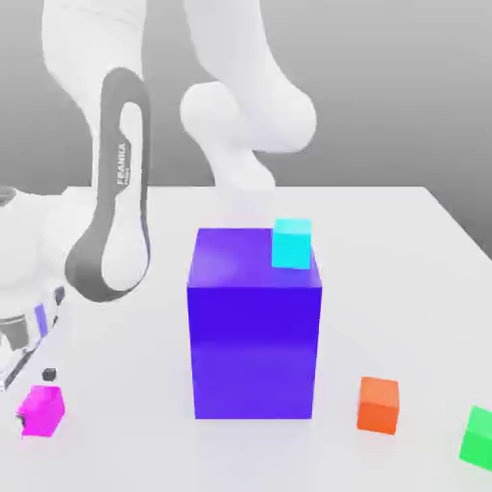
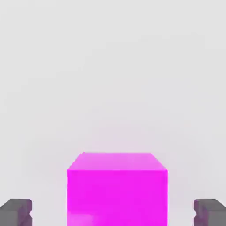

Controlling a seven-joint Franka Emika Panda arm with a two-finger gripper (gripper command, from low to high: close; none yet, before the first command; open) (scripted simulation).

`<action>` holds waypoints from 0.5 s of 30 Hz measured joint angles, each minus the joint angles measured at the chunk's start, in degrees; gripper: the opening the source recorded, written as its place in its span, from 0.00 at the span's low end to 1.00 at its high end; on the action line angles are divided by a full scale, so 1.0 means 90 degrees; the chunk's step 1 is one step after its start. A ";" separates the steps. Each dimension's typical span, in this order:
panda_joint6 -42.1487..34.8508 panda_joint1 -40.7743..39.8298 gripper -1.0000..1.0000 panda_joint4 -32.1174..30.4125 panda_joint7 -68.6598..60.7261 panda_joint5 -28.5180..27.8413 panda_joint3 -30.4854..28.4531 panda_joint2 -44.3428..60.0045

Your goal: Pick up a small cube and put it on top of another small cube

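Magenta small cube (image 2: 117, 190) flat on table, square between hand (image 2: 113, 212) fingers

White table (image 1: 404, 288) bears 4 blocks.

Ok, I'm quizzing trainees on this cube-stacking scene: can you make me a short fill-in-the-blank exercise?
1. The cube between the end effector fingers is ____.
2. The cyan cube sits on top of the big ____ block.
3. On the table, the orange cube has the ____ cube beside it at the exterior view's right.

Missing words: magenta; blue-violet; green
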 joint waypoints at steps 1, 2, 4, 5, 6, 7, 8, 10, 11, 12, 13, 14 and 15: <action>0.0001 0.0000 0.00 0.0000 0.0001 0.0000 0.0000 0.0000; 0.0005 0.0000 0.00 0.0000 0.0002 -0.0002 0.0000 0.0000; 0.0014 -0.0001 0.00 0.0000 0.0005 -0.0005 0.0001 0.0000; 0.0057 -0.0017 0.00 0.0012 -0.0005 0.0009 0.0019 0.0058; -0.0011 0.0000 0.00 -0.0007 0.0012 -0.0012 -0.0003 -0.0027; -0.0136 0.0030 0.00 -0.0040 0.0045 -0.0054 -0.0043 -0.0185; -0.0289 0.0065 0.00 -0.0081 0.0089 -0.0111 -0.0090 -0.0379; -0.0630 0.0110 0.00 -0.0173 0.0190 -0.0251 -0.0165 -0.0814; -0.0794 0.0157 0.00 -0.0208 0.0224 -0.0334 -0.0181 -0.1015; -0.0898 0.0293 0.00 -0.0185 0.0134 -0.0435 -0.0059 -0.1089; -0.0974 0.0450 0.00 -0.0142 0.0000 -0.0538 0.0116 -0.1116; -0.1040 0.0611 0.00 -0.0097 -0.0135 -0.0639 0.0288 -0.1130; -0.1099 0.0771 0.00 -0.0053 -0.0273 -0.0735 0.0463 -0.1137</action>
